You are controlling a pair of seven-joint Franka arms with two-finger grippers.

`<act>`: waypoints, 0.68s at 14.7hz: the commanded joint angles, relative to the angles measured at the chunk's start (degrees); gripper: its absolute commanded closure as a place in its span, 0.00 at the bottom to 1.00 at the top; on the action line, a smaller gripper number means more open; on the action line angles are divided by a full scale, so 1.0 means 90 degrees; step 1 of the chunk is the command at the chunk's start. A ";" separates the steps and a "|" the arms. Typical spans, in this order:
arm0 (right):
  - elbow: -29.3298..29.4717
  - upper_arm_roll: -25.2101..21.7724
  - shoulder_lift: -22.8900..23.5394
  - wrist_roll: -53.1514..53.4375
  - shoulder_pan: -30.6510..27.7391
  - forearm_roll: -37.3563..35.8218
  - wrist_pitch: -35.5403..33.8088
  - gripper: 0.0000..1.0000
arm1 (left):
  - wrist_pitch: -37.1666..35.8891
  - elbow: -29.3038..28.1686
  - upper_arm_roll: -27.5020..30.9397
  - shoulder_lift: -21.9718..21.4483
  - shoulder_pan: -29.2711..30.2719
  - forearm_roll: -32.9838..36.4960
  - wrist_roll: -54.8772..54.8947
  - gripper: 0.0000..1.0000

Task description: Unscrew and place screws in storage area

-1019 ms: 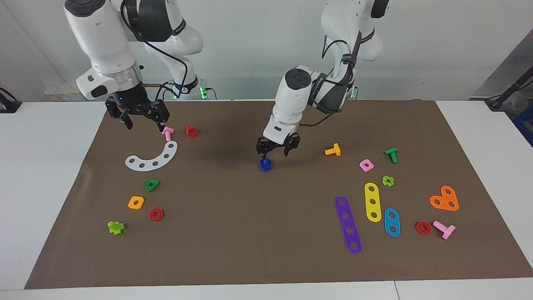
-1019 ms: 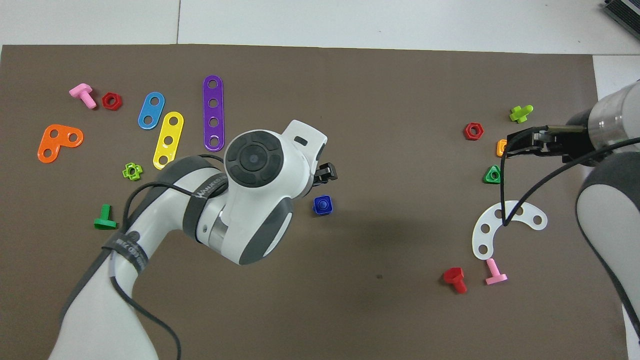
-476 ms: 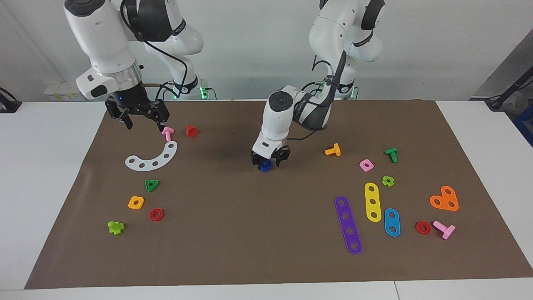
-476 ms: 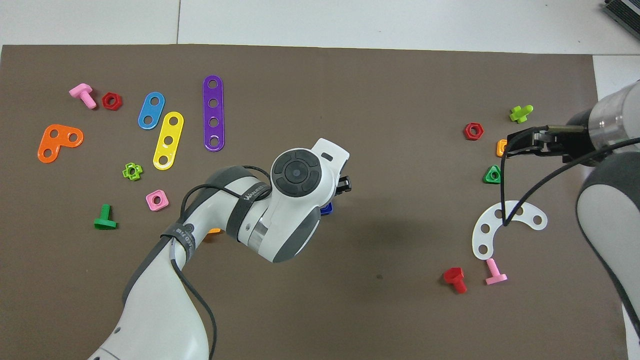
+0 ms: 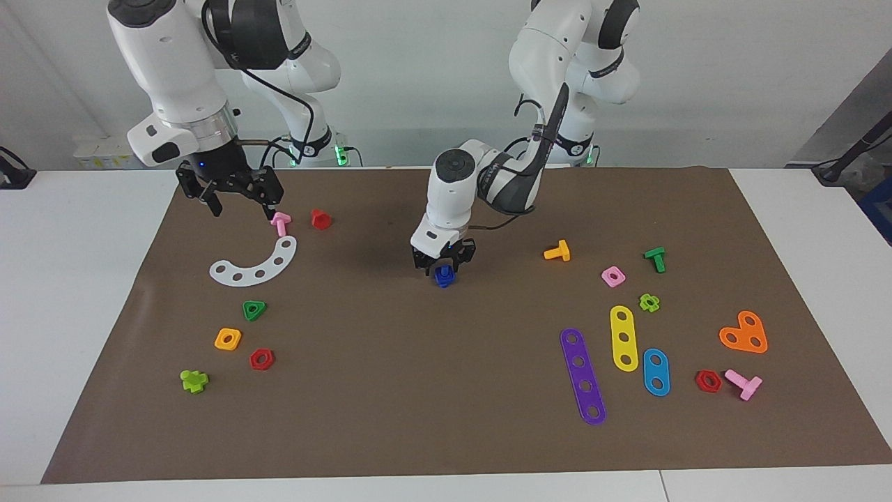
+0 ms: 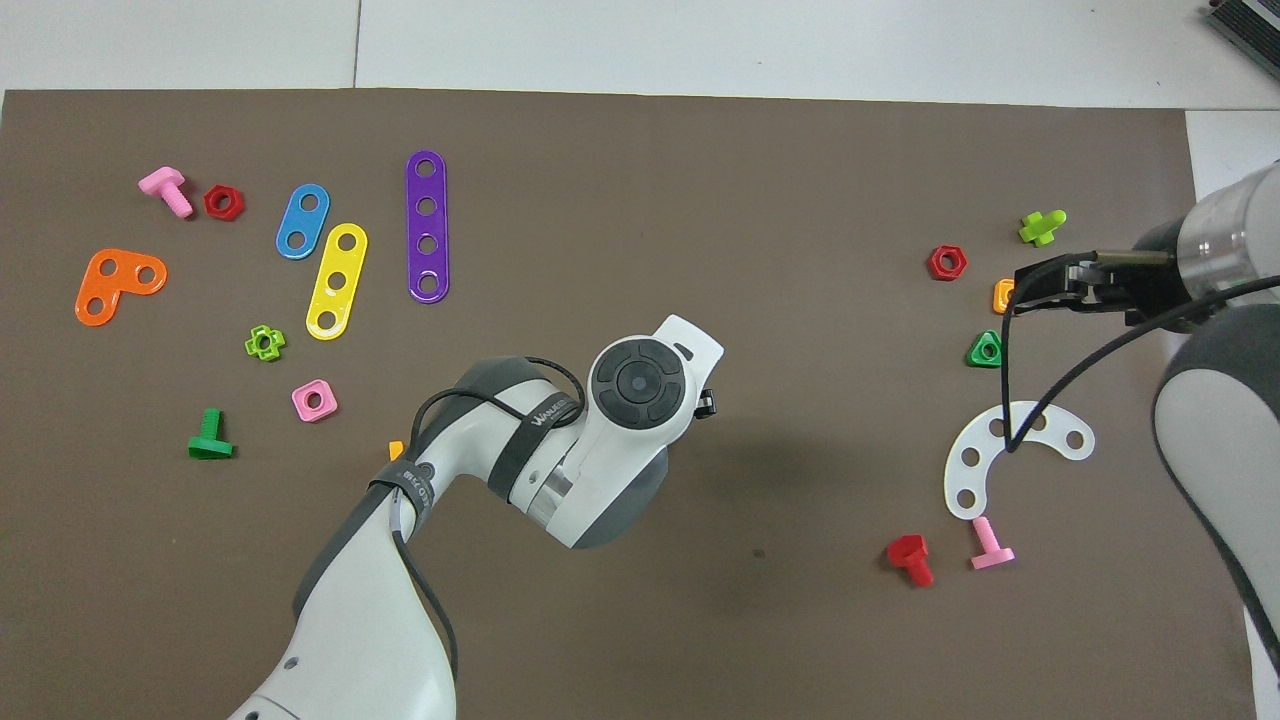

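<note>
The dark-blue bolt with its blue nut (image 5: 444, 277) stands on the brown mat (image 5: 390, 390) near the middle. My left gripper (image 5: 443, 265) is down on it, open, with one finger on each side of the bolt's top. In the overhead view the left hand (image 6: 640, 385) covers the bolt. My right gripper (image 5: 239, 202) is open and empty, and waits in the air over the right arm's end of the mat, above an orange nut (image 5: 280, 223); it also shows in the overhead view (image 6: 1020, 290).
Near the right gripper lie a red bolt (image 5: 320, 219), a white arc (image 5: 254, 265), a green triangle nut (image 5: 254, 310), an orange nut (image 5: 228, 339) and a red hex nut (image 5: 261, 359). At the left arm's end lie an orange bolt (image 5: 557, 251), a pink nut (image 5: 612, 276) and a purple strip (image 5: 582, 376).
My left gripper has come down from above the blue bolt and now straddles it; the arm has swung a little toward the right arm's end. The right arm has not moved.
</note>
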 commanded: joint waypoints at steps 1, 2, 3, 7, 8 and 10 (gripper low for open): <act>-0.0129 0.0042 -0.0122 -0.0216 -0.0076 0.0066 0.0020 0.00 | 0.0055 -0.0126 0.0110 -0.0073 -0.0109 0.0150 0.0019 0.38; -0.0129 0.0042 -0.0122 -0.0226 -0.0086 0.0066 0.0020 0.00 | 0.0045 -0.0126 0.0110 -0.0073 -0.0109 0.0159 0.0029 0.42; -0.0129 0.0032 -0.0132 -0.0226 -0.0076 0.0066 0.0020 0.00 | 0.0054 -0.0126 0.0110 -0.0073 -0.0109 0.0159 0.0039 0.43; -0.0129 0.0042 -0.0122 -0.0226 -0.0086 0.0066 0.0020 0.00 | 0.0035 -0.0097 0.0100 -0.0063 -0.0061 0.0277 0.0068 0.62; -0.0129 0.0032 -0.0132 -0.0226 -0.0086 0.0066 0.0020 0.00 | 0.0035 -0.0087 0.0100 -0.0063 -0.0060 0.0277 0.0078 0.69; -0.0139 0.0042 -0.0132 -0.0226 -0.0086 0.0066 0.0020 0.00 | -0.0033 -0.0048 0.0100 -0.0063 -0.0031 0.0277 0.0088 0.80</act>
